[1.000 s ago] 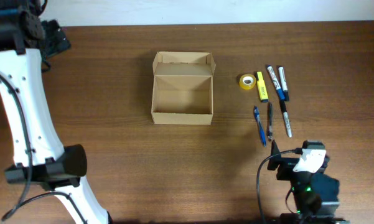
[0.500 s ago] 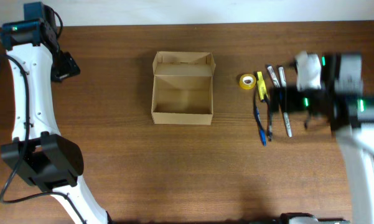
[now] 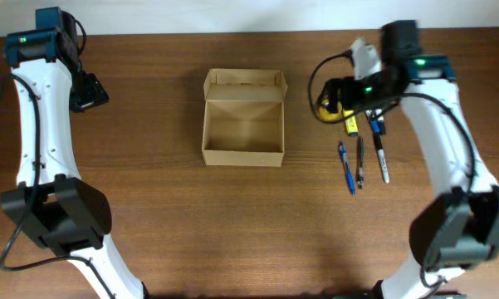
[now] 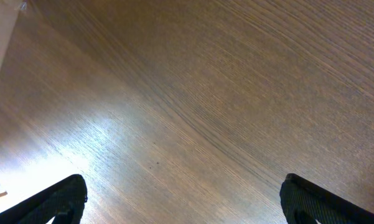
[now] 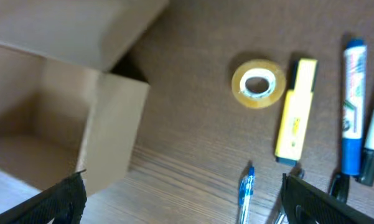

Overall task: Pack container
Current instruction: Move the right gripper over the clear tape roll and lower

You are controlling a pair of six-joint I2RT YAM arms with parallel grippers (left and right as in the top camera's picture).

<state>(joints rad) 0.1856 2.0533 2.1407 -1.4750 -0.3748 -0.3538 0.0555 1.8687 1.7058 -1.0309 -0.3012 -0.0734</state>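
The container (image 3: pixel 243 117) is a tan cardboard box standing open in the middle of the table, its flap lid folded back on the far side and nothing inside. In the right wrist view the container (image 5: pixel 68 118) fills the left. My right gripper (image 3: pixel 339 95) hovers open above a yellow tape roll (image 5: pixel 258 84) and a yellow highlighter (image 5: pixel 295 119), with nothing between its fingers (image 5: pixel 56 202). My left gripper (image 3: pixel 89 91) stands open at the far left, well away from the box. The left wrist view shows only bare wood between its fingers (image 4: pixel 323 202).
Right of the box lie a blue pen (image 3: pixel 347 169), a dark pen (image 3: pixel 359 164), a white-and-black pen (image 3: pixel 382 158) and blue-capped markers (image 3: pixel 375 122). In the right wrist view the blue pen (image 5: pixel 244 198) and a blue marker (image 5: pixel 353 106) show.
My right arm has swung from the table's near right edge up to the far right, over the tape and highlighter. The left arm rose to the far left corner early on and has since come lower there.
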